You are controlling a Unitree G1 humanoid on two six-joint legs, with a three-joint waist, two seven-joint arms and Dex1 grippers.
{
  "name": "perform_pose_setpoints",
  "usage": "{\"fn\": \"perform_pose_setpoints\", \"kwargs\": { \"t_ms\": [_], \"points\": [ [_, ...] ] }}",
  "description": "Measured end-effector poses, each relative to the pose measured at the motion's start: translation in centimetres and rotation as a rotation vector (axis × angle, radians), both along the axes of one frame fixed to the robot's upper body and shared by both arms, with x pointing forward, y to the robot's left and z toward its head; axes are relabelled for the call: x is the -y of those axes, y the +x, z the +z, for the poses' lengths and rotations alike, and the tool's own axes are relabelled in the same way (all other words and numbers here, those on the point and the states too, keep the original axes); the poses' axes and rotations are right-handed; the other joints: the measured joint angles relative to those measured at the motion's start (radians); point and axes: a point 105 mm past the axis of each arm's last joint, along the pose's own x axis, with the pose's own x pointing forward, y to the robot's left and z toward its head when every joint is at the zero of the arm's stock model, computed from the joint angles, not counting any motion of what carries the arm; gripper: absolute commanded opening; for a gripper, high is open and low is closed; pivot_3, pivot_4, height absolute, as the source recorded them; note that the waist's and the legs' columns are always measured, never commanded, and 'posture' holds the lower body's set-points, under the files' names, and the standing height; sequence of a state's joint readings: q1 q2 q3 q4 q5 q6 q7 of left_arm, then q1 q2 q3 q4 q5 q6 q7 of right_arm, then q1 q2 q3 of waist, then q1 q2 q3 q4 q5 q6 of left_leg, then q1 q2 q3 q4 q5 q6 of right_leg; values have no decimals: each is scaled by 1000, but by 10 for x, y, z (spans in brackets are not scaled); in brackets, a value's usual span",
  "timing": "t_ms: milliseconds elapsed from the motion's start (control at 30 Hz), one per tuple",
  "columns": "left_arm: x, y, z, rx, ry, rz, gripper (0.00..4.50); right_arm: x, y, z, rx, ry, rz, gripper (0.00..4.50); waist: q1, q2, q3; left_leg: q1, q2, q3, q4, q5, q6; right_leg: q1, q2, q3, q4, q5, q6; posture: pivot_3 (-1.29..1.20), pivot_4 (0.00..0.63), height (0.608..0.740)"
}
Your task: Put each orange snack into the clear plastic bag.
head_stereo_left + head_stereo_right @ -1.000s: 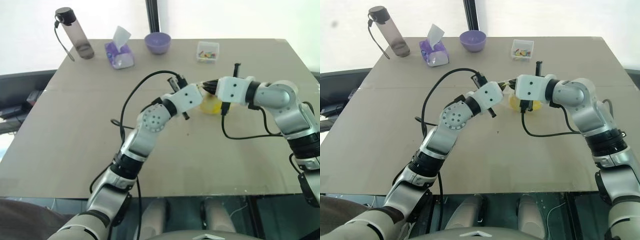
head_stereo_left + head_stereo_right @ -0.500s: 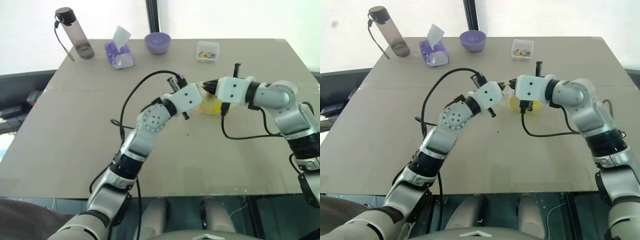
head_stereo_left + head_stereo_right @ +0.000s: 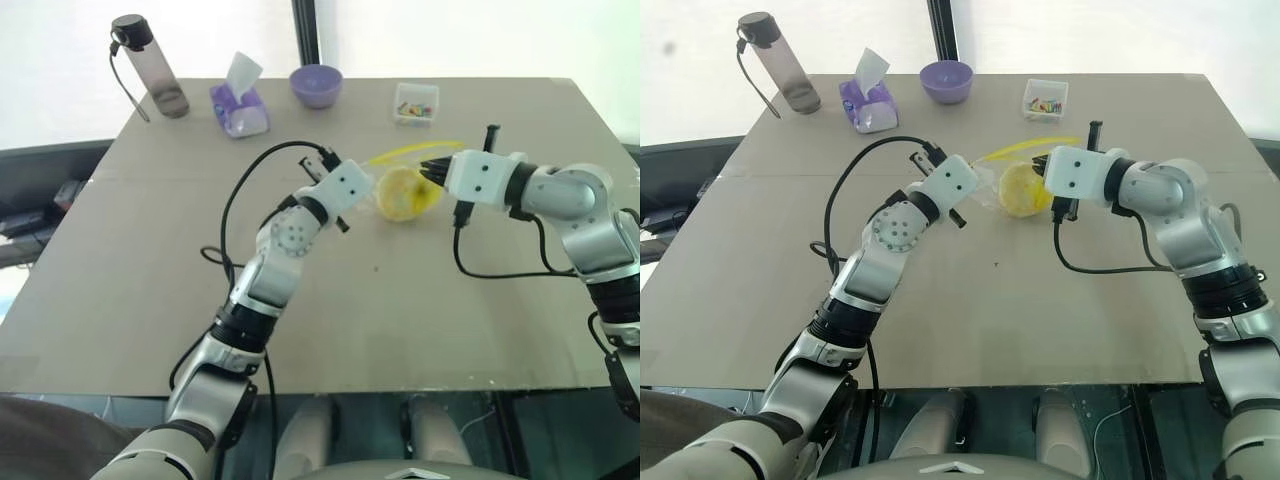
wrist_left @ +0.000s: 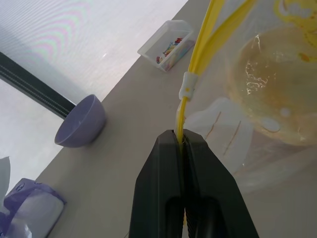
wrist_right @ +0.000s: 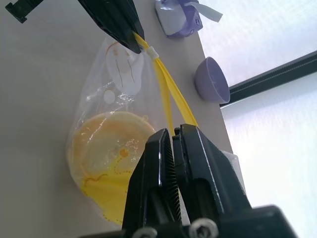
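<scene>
The clear plastic bag (image 3: 392, 186) is held by my left gripper alone above the middle of the table. The orange snack (image 3: 402, 194) sits inside it, round and yellow-orange behind the film (image 5: 106, 144). My left gripper (image 4: 181, 135) is shut on one end of the bag's yellow strip (image 4: 198, 54), just past its small white slider. At the strip's other end, my right gripper (image 5: 172, 135) is shut but empty, with the snack hanging below. The strip (image 3: 1025, 148) bows loosely from my left gripper past the right one.
Along the far edge of the table (image 3: 150, 300) stand a grey bottle (image 3: 150, 65), a purple tissue pack (image 3: 238, 108), a purple bowl (image 3: 316, 85) and a small clear box of coloured bits (image 3: 416, 103). Black cables loop off both wrists.
My left gripper has moved to the left, away from the right one. The bag's yellow strip now bows loosely between them and the snack in the bag shows in the gap.
</scene>
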State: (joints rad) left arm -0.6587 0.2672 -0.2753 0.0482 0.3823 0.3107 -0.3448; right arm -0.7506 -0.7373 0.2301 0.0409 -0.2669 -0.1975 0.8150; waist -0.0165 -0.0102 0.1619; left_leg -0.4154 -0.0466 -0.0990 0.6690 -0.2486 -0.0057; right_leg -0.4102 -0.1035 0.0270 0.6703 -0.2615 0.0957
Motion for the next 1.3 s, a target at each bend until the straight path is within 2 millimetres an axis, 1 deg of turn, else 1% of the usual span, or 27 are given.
{"fn": "perform_pose_setpoints", "kwargs": {
  "t_ms": [167, 267, 333, 367, 600, 800, 1000, 1300],
  "points": [
    [16, -8, 6, 61, 20, -93, 0, -2, -2, -1, -6, -2, 9, 241, 0, 0, 0, 0, 0, 0, 0, 0, 0, 0, 0, 0, 0, 0, 0, 0, 150, 740],
    [28, -15, 10, 100, 34, -164, 0, -6, -5, -1, -13, -2, 32, 1012, 0, 0, 0, 0, 0, 0, 0, 0, 0, 0, 0, 0, 0, 0, 0, 0, 150, 740],
    [34, -20, 15, 130, 32, -198, 0, -8, -6, -3, -21, -2, 40, 2022, 0, 0, 0, 0, 0, 0, 0, 0, 0, 0, 0, 0, 0, 0, 0, 0, 150, 740],
    [35, -21, 17, 137, 30, -203, 0, -8, -6, -3, -22, -2, 41, 2241, 0, 0, 0, 0, 0, 0, 0, 0, 0, 0, 0, 0, 0, 0, 0, 0, 150, 740],
    [40, -25, 18, 154, 50, -234, 0, -22, -9, -11, -45, -3, 86, 2241, -1, 0, 0, 0, 0, 0, 0, 0, 0, 0, 0, 0, 0, 0, 0, 0, 150, 740],
    [41, -26, 17, 167, 75, -242, 0, -26, -10, -10, -42, 1, 98, 2241, -1, 0, 0, 0, 0, 0, 0, 0, 0, 0, 0, 0, 0, 0, 0, 0, 150, 740],
    [41, -26, 17, 168, 77, -242, 0, -26, -8, -5, -19, -7, 96, 2241, -1, 0, 0, 0, 0, 0, 0, 0, 0, 0, 0, 0, 0, 0, 0, 0, 150, 740],
    [41, -26, 17, 168, 76, -242, 0, -20, -7, -4, -11, -23, 80, 2241, -1, 0, 0, 0, 0, 0, 0, 0, 0, 0, 0, 0, 0, 0, 0, 0, 150, 740]
  ]
}}
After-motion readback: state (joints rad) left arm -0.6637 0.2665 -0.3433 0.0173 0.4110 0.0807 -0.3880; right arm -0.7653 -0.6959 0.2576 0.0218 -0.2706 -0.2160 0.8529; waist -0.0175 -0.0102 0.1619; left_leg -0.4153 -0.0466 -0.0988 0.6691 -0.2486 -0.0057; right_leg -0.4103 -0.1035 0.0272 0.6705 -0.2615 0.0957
